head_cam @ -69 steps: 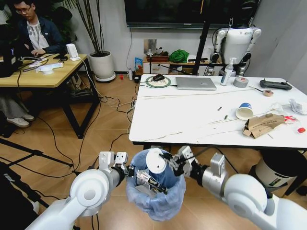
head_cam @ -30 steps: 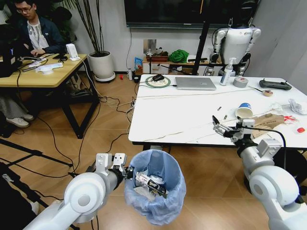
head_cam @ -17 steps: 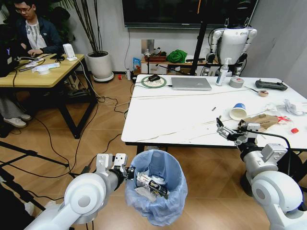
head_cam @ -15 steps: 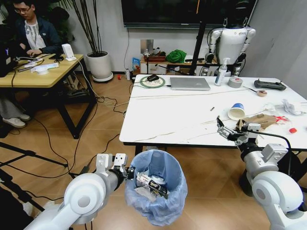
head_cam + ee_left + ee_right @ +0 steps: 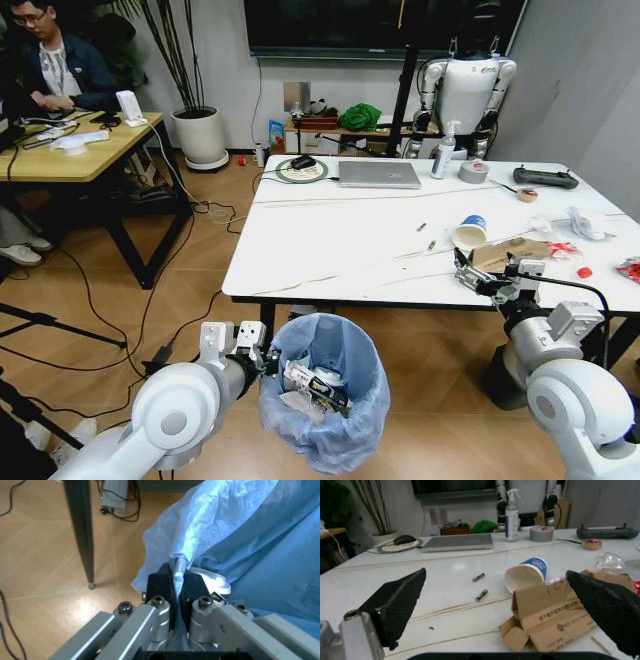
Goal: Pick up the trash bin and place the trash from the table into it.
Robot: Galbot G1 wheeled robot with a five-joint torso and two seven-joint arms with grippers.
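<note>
Left gripper (image 5: 176, 592) clamped on rim of trash bin (image 5: 325, 405), held low in front of white table (image 5: 340, 250), just below its near edge. Bin small, round, lined with crinkled translucent light-blue bag; white scraps and wrappers already inside. Right gripper (image 5: 487, 279) over table's near right edge, black mesh-padded fingers (image 5: 397, 598) spread wide, empty, facing torn brown cardboard (image 5: 555, 609). White paper cup (image 5: 526, 573), blue base, lying on side touching cardboard
</note>
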